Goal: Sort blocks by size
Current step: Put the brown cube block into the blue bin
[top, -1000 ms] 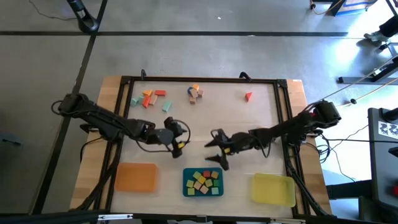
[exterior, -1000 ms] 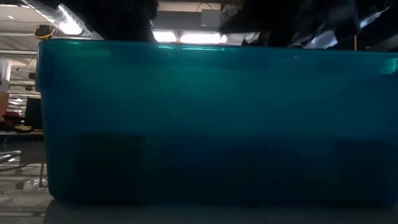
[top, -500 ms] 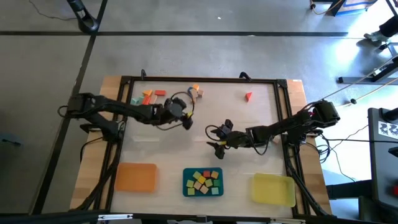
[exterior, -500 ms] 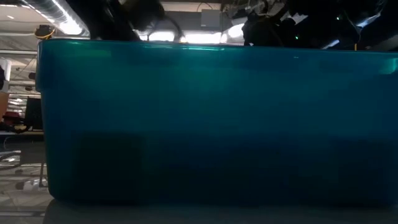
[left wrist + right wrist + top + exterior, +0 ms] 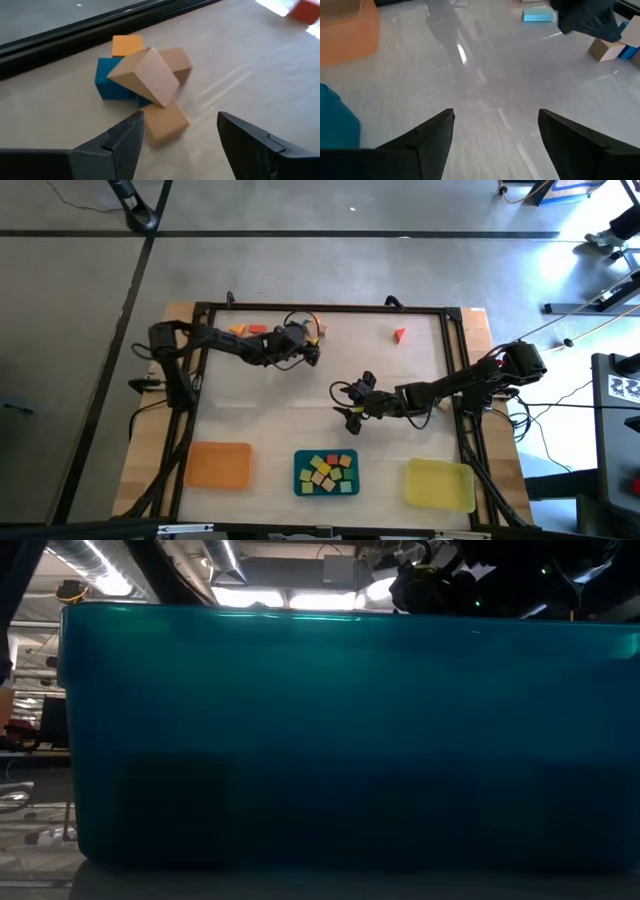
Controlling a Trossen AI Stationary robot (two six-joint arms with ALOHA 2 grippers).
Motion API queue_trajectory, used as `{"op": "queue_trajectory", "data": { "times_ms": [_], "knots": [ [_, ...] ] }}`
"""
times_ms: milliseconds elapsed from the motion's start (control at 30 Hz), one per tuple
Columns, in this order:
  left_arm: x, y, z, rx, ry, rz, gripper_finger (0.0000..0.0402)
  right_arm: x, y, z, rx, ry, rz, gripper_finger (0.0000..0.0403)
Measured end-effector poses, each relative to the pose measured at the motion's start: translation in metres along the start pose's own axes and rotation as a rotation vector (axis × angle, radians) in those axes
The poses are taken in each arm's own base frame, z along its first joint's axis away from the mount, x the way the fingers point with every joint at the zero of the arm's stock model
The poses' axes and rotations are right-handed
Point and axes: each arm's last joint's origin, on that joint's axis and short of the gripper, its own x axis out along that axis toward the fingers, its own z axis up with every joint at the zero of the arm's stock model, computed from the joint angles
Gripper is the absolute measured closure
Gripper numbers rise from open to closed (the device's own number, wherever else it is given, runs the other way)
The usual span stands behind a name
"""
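1. The table [image 5: 250, 415] is a pale wooden top with a dark frame round it, and it carries both arms, three trays and the scattered blocks.
2. The left arm reaches from the table's left side toward the far edge; the left gripper [image 5: 312, 354] hovers just beside a small heap of blocks, jaws spread wide and empty.
3. The right arm stretches in from the right side toward the middle; the right gripper [image 5: 345, 402] hangs over bare table between the far blocks and the near trays, jaws parted, gripping nothing.
4. Three trays line the near edge: an orange tray [image 5: 217, 464] at left, a teal tray [image 5: 298, 470] in the centre and a yellow tray [image 5: 440, 483] at right. In the low view the teal tray's wall fills nearly the whole picture.
5. The teal tray holds a packed cluster of small blocks [image 5: 327, 472] in yellow, red, green and tan.
6. The heap before the left gripper shows best in the left wrist view: a tan wedge block [image 5: 145, 75] leans across a blue block [image 5: 111, 80], with an orange block [image 5: 126, 44] behind and a tan cube [image 5: 164, 121] nearest the fingers [image 5: 125, 145].
7. More orange and red blocks [image 5: 248, 330] lie by the far left corner.
8. A lone red block [image 5: 399, 334] sits well apart, toward the far right.
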Motion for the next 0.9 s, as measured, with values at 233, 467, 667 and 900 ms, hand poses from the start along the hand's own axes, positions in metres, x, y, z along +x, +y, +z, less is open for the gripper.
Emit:
{"op": "queue_trajectory", "data": {
  "times_ms": [233,467,667,900],
  "knots": [
    [0.019,0.002,-0.003,0.012,0.029,0.023,0.0164,0.000,0.000,0.000,0.000,0.000,0.000,0.0117],
    [0.026,0.004,-0.010,0.021,0.056,0.032,0.0164,0.000,0.000,0.000,0.000,0.000,0.000,0.0117],
    [0.029,0.012,-0.007,0.064,0.059,0.053,0.0193,0.000,0.000,0.000,0.006,0.000,0.000,0.0117],
    [0.034,0.022,-0.003,0.043,0.088,0.003,0.0261,0.000,0.000,0.000,0.026,0.001,0.000,0.0117]
  ]
}}
